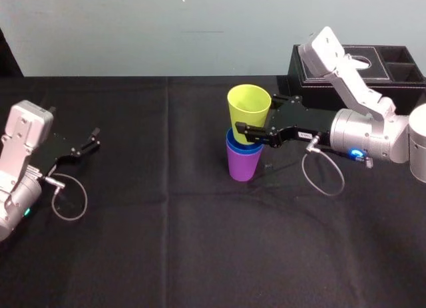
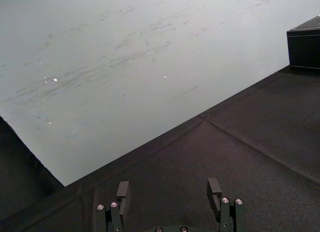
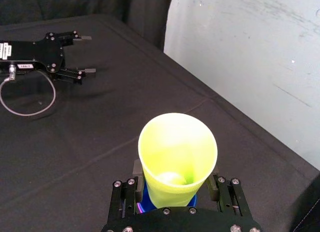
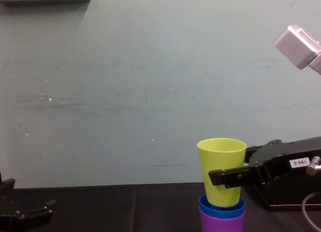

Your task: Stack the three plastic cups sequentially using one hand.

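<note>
The purple cup (image 1: 243, 165) stands on the black table right of centre, with the blue cup (image 1: 236, 147) nested in it. The yellow-green cup (image 1: 248, 112) rises from the blue cup's mouth, its base just inside the blue rim (image 4: 222, 208). My right gripper (image 1: 261, 118) reaches in from the right and is shut on the yellow-green cup (image 3: 177, 152), one finger (image 3: 138, 172) pressing each side of its lower half. In the chest view the near finger (image 4: 220, 177) crosses the yellow-green cup (image 4: 220, 162) above the purple cup (image 4: 220, 223). My left gripper (image 1: 90, 140) rests open at the far left, holding nothing.
A black tissue box (image 1: 373, 65) stands at the back right, behind the right arm. A grey cable loop (image 1: 324, 175) hangs from the right wrist over the cloth. The pale wall runs along the table's far edge (image 2: 165, 137).
</note>
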`<action>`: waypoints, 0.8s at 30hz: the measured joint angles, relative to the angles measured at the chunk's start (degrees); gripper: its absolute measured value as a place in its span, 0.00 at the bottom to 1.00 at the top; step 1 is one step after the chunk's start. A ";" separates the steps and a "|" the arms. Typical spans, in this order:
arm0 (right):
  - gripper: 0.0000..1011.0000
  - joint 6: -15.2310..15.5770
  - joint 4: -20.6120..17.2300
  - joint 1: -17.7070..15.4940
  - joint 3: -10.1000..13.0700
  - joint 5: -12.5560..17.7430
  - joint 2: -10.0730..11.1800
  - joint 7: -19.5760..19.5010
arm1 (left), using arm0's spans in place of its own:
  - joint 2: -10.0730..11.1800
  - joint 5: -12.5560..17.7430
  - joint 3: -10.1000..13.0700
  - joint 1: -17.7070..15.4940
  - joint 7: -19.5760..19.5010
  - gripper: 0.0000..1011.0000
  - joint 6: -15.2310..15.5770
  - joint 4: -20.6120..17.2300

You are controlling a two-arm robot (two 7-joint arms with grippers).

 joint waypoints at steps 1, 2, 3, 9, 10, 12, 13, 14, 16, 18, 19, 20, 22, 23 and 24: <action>0.71 -0.01 0.13 0.03 -0.07 -0.03 -0.04 0.02 | 0.00 0.00 0.00 0.00 0.00 1.00 0.00 0.00; 0.71 -0.02 0.25 0.07 -0.14 -0.04 -0.08 0.05 | 0.00 0.00 0.00 0.00 0.00 1.00 0.00 0.00; 0.71 -0.05 0.45 0.11 -0.21 -0.07 -0.13 0.11 | 0.00 0.00 0.00 0.00 0.00 1.00 0.00 0.00; 0.71 -0.25 1.37 0.25 -0.62 -0.29 -0.42 0.35 | 0.00 0.00 0.00 0.00 0.00 1.00 0.00 0.00; 0.71 -0.29 1.48 0.26 -0.66 -0.34 -0.47 0.38 | 0.00 0.00 0.00 0.00 0.00 1.00 0.00 0.00; 0.71 -0.36 1.68 0.27 -0.75 -0.39 -0.55 0.43 | 0.00 0.00 0.00 0.00 0.00 1.00 0.00 0.00; 0.71 -0.41 1.77 0.27 -0.78 -0.41 -0.58 0.46 | 0.00 0.00 0.00 0.00 0.00 1.00 0.00 0.00; 0.71 -0.50 1.91 0.27 -0.82 -0.42 -0.63 0.49 | 0.00 0.00 0.00 0.00 0.00 1.00 0.00 0.00; 0.71 -0.60 2.10 0.27 -0.83 -0.42 -0.73 0.53 | 0.00 0.00 0.00 0.00 0.00 1.00 0.00 0.00; 0.71 -0.71 2.26 0.23 -0.83 -0.41 -0.81 0.58 | 0.00 0.00 0.00 0.00 0.00 1.00 0.00 0.00; 0.71 -0.71 2.26 0.23 -0.83 -0.41 -0.81 0.58 | 0.00 0.00 0.00 0.00 0.00 1.00 0.00 0.00; 0.71 -0.73 2.38 0.21 -0.83 -0.40 -0.85 0.67 | 0.00 0.00 0.00 0.00 0.00 1.00 0.00 0.00; 0.71 -0.74 2.44 0.18 -0.84 -0.39 -0.88 0.71 | 0.00 0.00 0.00 0.00 0.00 1.00 0.00 0.00; 0.71 -0.74 2.44 0.18 -0.84 -0.39 -0.88 0.72 | 0.00 0.00 0.00 0.00 0.00 1.00 0.00 0.00; 0.71 -0.74 2.44 0.17 -0.84 -0.39 -0.89 0.72 | 0.00 0.00 0.00 0.00 0.00 1.00 0.00 0.00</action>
